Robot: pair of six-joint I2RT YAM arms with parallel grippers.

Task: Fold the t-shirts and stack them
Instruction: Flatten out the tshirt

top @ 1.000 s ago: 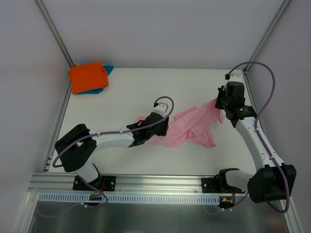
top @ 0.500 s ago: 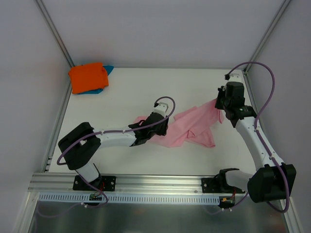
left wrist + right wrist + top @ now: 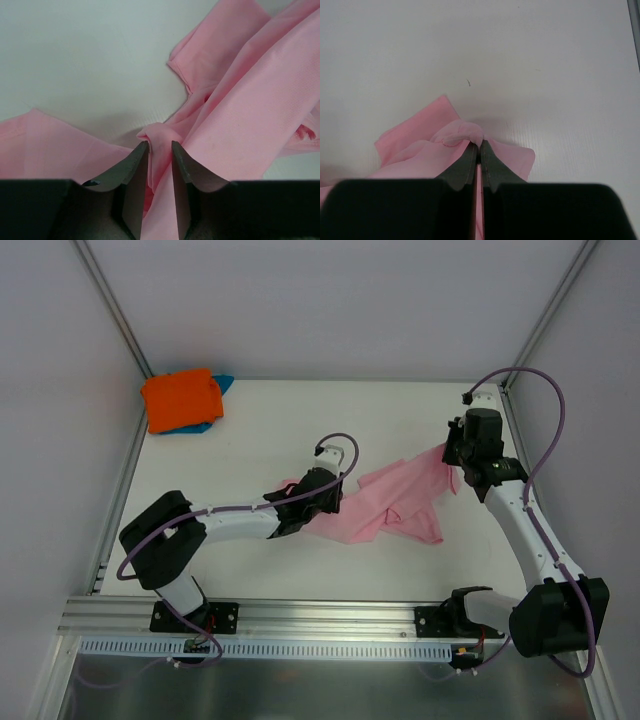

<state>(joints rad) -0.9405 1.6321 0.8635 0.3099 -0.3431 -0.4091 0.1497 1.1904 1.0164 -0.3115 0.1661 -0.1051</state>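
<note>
Now: pink t-shirt (image 3: 390, 502) strung btw. both arms, mid table (image 3: 400, 410).
L gripper (image 3: 160, 145) is closing on a fold at its near-left end; cloth runs diag. up-right to R gripper (image 3: 480, 144), clamped on far-right corner. Far-left, well apart: orange t-shirt (image 3: 180, 398) on teal t-shirt (image 3: 222, 385).

I count three t-shirts on the one table (image 3: 300, 410): one pink t-shirt (image 3: 395, 502), one orange t-shirt (image 3: 180, 398) and one teal t-shirt (image 3: 222, 383). Two of them make a single pile at the far left corner; one lies alone nearer the middle. I have two arms, one left arm (image 3: 235, 520) and one right arm (image 3: 525, 515). That gives two grippers: one left gripper (image 3: 160, 145) and one right gripper (image 3: 480, 144). Each shows two dark fingers (image 3: 131, 172), four altogether. I see two purple cables, one left cable (image 3: 340, 438) and one right cable (image 3: 522, 370).
</note>
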